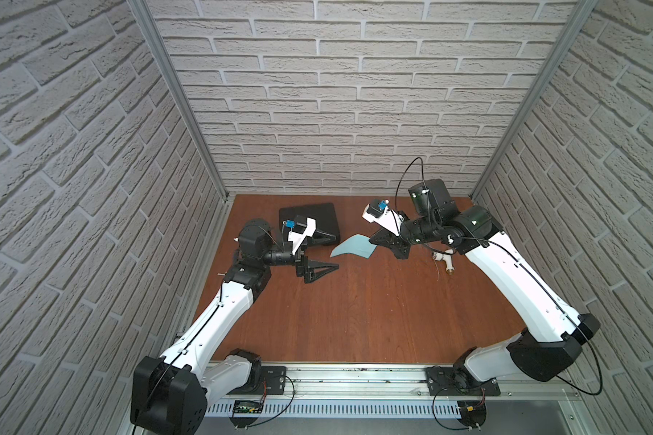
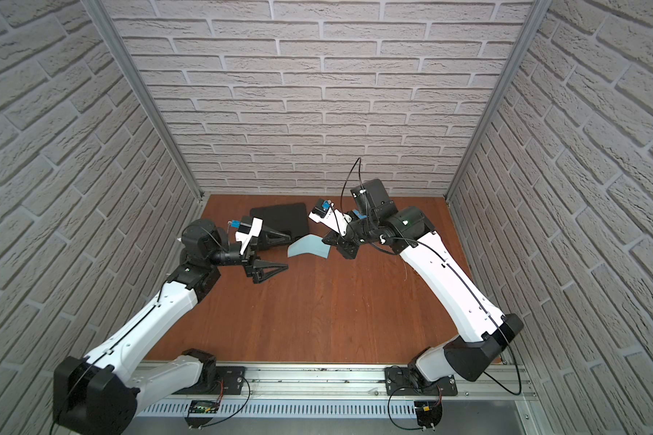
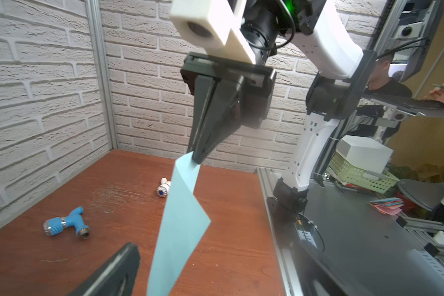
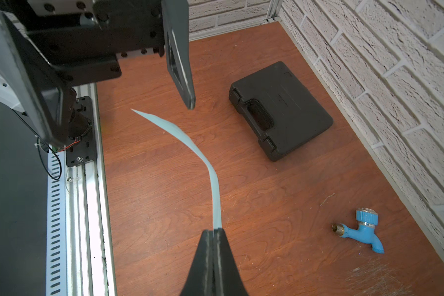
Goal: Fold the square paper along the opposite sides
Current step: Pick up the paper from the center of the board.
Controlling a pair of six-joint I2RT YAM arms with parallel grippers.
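Mock-brick walls close in three sides of a reddish-brown wooden table [image 1: 355, 320].

The square paper [image 1: 353, 246] is off the table, toward the back and between the two arms. The right gripper [image 4: 212, 234] holds it by one edge, with its fingers pressed together on the sheet. From that pinch the sheet bows away in a loose curve, seen almost edge-on in the right wrist view. Whether its low end touches the wood I cannot tell.

The left gripper [image 1: 334, 251] faces it with fingers spread wide and nothing in them. The free corner of the sheet points into that gap without touching either finger, as far as the views show.

My judgement is that the task is at an early stage. The sheet has been picked up and offered to the second arm, but I see no sharp crease, only a bend. What is left is to take the free edge, bring the opposite sides together, and press the fold flat.

**Count of things**
- One sheet of light blue paper.
- One black case [image 4: 287, 110], closed and lying flat near the back wall.
- Two tap fittings: a blue tap [image 4: 362, 230] and a white tap [image 3: 163, 188], both loose on the table and well apart from the paper.
- Two arms, each with one gripper.
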